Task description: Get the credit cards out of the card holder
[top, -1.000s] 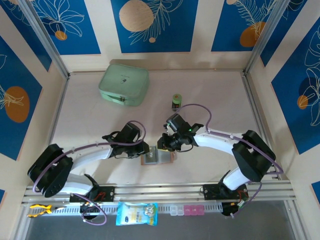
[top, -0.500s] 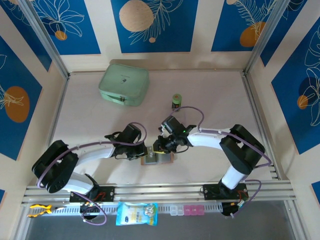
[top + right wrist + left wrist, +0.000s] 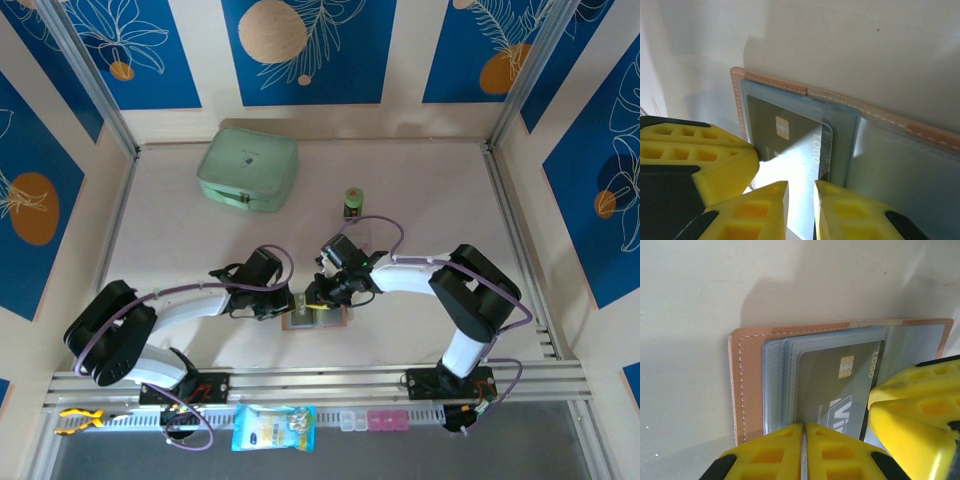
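Barely begun: the holder lies open on the table, a card tucked in its sleeve, none out yet. My left gripper is pressed shut at its edge. My right gripper, jaws slightly apart, hangs over the card; whether it grips, I cannot tell.

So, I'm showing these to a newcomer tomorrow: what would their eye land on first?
Most likely the yellow-fingered left gripper and right gripper, which meet over the open card holder at the near middle of the table. Close up, a dark credit card with a gold chip sits in the holder's clear sleeve. Farther back stand a mint-green case and a small green-and-black cylinder.
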`<act>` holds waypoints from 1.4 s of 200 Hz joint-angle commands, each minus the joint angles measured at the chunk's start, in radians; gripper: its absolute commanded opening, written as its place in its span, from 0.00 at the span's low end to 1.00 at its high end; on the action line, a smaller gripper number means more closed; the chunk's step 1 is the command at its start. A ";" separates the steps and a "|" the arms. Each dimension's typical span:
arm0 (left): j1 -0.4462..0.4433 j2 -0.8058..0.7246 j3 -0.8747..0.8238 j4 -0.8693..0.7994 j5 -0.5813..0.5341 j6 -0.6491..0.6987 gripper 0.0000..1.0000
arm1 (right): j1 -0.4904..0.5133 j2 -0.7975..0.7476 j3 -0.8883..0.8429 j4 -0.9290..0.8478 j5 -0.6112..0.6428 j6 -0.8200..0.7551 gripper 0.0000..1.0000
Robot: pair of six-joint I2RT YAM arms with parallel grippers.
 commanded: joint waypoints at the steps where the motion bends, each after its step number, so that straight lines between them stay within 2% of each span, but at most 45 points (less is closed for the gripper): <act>1: 0.011 0.017 -0.006 -0.041 -0.022 0.016 0.11 | 0.007 0.008 0.003 -0.029 0.009 -0.010 0.21; 172: 0.011 0.020 0.012 -0.075 -0.027 0.028 0.11 | 0.004 -0.037 0.026 -0.154 0.125 -0.063 0.22; 280: 0.009 -0.002 0.045 -0.071 -0.001 0.050 0.09 | 0.002 -0.106 0.002 -0.133 0.113 -0.051 0.22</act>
